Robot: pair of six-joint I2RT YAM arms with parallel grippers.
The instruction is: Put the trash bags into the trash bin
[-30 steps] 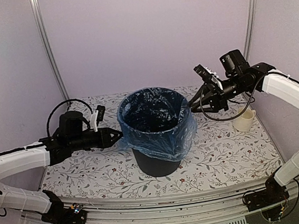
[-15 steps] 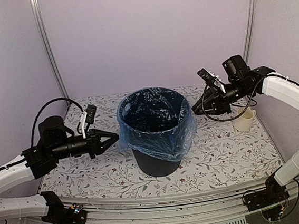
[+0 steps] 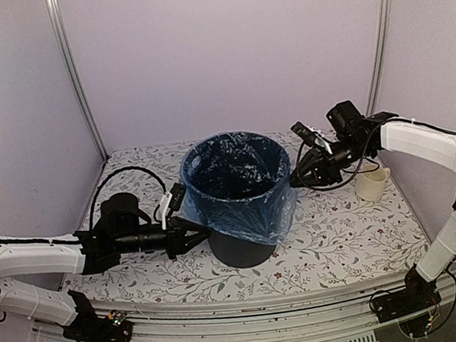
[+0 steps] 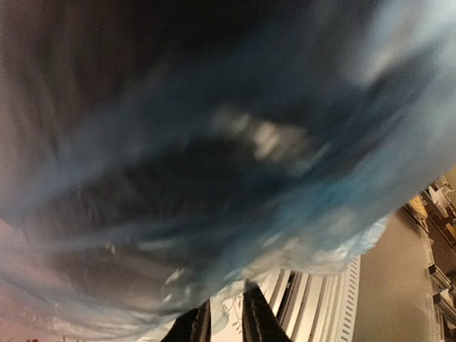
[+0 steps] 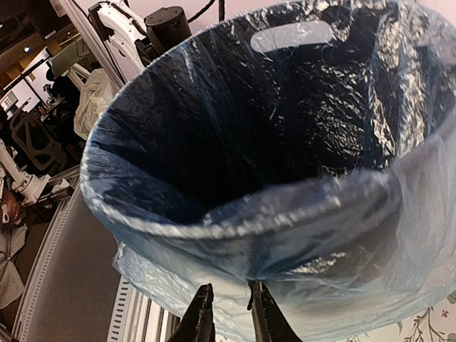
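Top external view shows the trash bin (image 3: 240,255) standing upright at the middle of the floral bench (image 3: 340,245). The light-blue trash bag (image 3: 248,213) lines it: the film drops inside the dark wall, folds out over the rim and hangs as a crinkled skirt around the upper part of the bin. The dark tapered base shows bare below the skirt. A cream mug (image 3: 372,183) stands at 3 o'clock from the bin, well apart from it.

The left pincer (image 3: 205,235) reaches in low from 8 o'clock, lying nearly level, with its tips at the lower hem of the skirt on that side. The right pincer (image 3: 294,181) comes in from 2 o'clock, pointing at the bin, with its tips against the skirt just under the rim.

Left wrist view is blurred, and the bag and the dark bin wall fill it. The two fingers (image 4: 191,329) at 6 o'clock in the picture stand a narrow slit apart right under the hem, and bench pattern shows through the slit. Whether any film is caught between them cannot be told.

Right wrist view looks across the rim into the lined bin. An oval handle cut-out (image 5: 292,34) shows through the film at 12 o'clock on the far wall. The right pincer's fingers (image 5: 265,317) also stand a slit apart, their tips overlapping the skirt. Whether they pinch the film cannot be told.
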